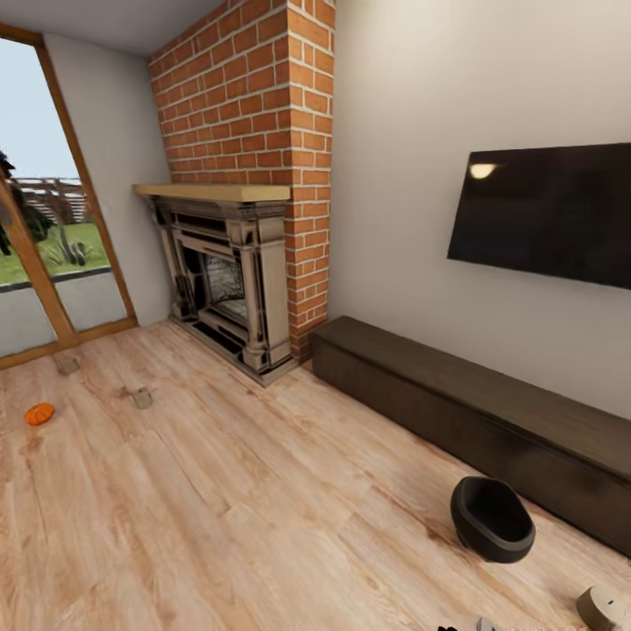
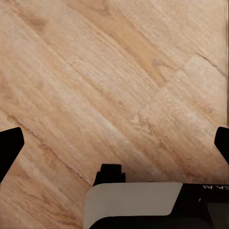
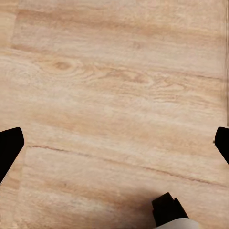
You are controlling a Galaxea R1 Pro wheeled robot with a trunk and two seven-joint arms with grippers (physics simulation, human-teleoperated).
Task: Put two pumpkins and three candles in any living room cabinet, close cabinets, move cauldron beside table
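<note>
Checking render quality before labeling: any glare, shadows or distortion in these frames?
Head view: a bright glare spot on the TV, a soft shadow under the cauldron, and wide-angle slant in the brick chimney. Both wrist views: evenly lit floor, slightly soft wood grain, dark fingers cropped at the edges.

We're looking at a pale wood-plank floor (image 1: 219, 508) with visible grain and knots and a soft satin sheen. The chimney (image 1: 254, 96) is rough red brick with light mortar, and the mantel shelf (image 1: 215, 191) looks like plain light wood. The cabinet (image 1: 491, 421) reads as dark brown wood, matt. The cauldron (image 1: 492, 519) is smooth matt black. The TV screen (image 1: 548, 215) is glossy black, catching a lamp reflection. The walls look flat, matt paint.
</note>
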